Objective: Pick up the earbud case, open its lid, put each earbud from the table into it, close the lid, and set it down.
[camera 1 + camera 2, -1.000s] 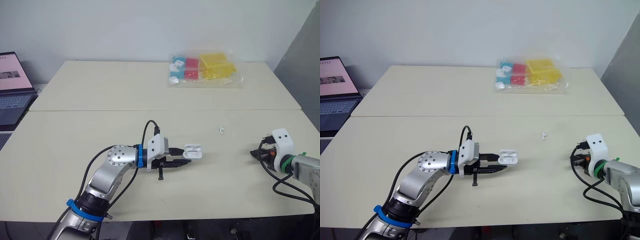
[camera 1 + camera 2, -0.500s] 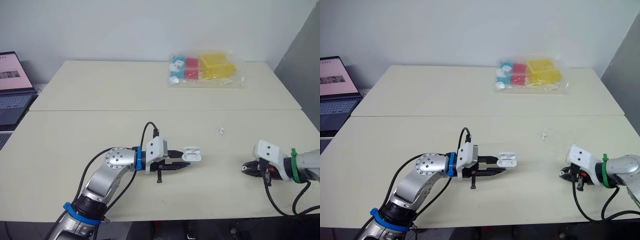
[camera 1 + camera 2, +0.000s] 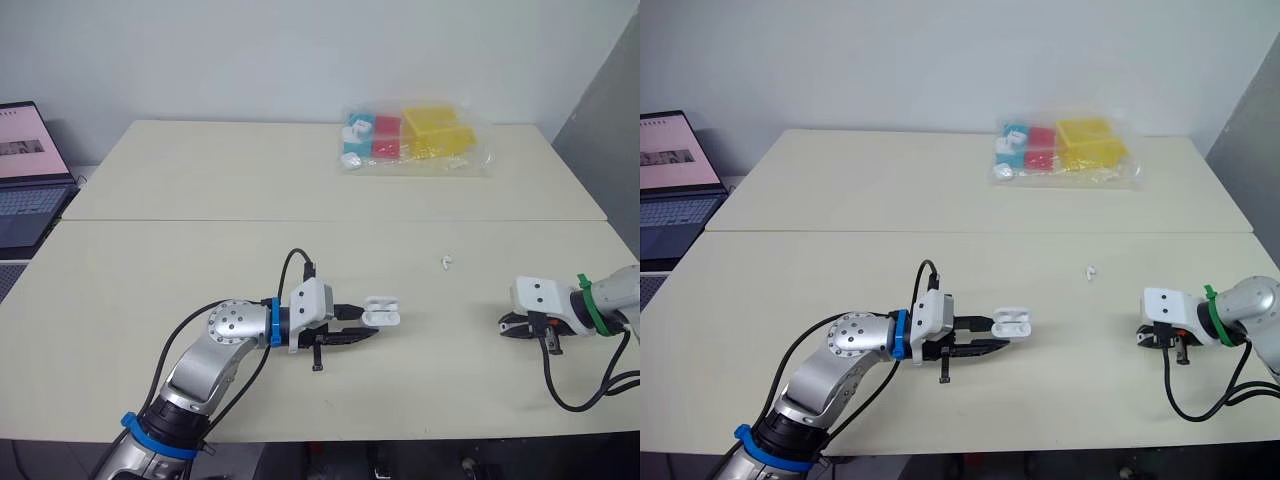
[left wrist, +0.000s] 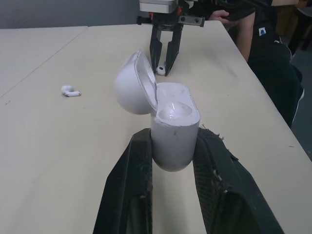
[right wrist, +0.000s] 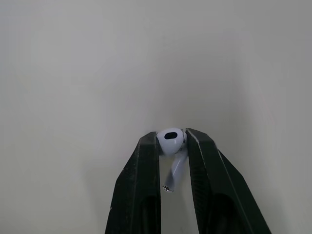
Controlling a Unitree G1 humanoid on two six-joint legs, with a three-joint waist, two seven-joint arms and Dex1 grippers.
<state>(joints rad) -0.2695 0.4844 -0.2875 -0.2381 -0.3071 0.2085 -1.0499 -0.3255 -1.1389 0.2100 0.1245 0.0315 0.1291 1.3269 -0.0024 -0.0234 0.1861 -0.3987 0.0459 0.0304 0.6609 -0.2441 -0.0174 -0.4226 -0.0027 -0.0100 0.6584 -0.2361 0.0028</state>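
So: pale beige worktop (image 3: 200, 260), seam running left to right across its middle. The left wrist view adds a person in dark clothing (image 4: 268, 58) seated past the worktop edge. One open laptop (image 3: 25, 180) sits off the left edge. One clear plastic bag of blue, red and yellow blocks (image 3: 415, 140) lies at the far side.

Left pincer (image 3: 370, 320) sits near the middle of the near half, clamped on the one white glossy earbud case (image 3: 383, 312). The case's long axis runs along the fingers, with its open top facing up. Fingers (image 4: 139, 161) grip the lower body on both sides. The lid is hinged open and tipped back to one side. The left wrist view shows two wells in the top; the head views can't resolve them.

Right pincer (image 3: 508, 326) is low at the worktop's right side, well apart from the case, its tips facing the case.

Two small white earbuds. One (image 5: 171, 137) has its head pinched between the right fingertips, stem angled back toward the wrist. The other (image 3: 446, 262) lies loose on the worktop, between the pincers and on the far side of both. I can't tell which way it points.
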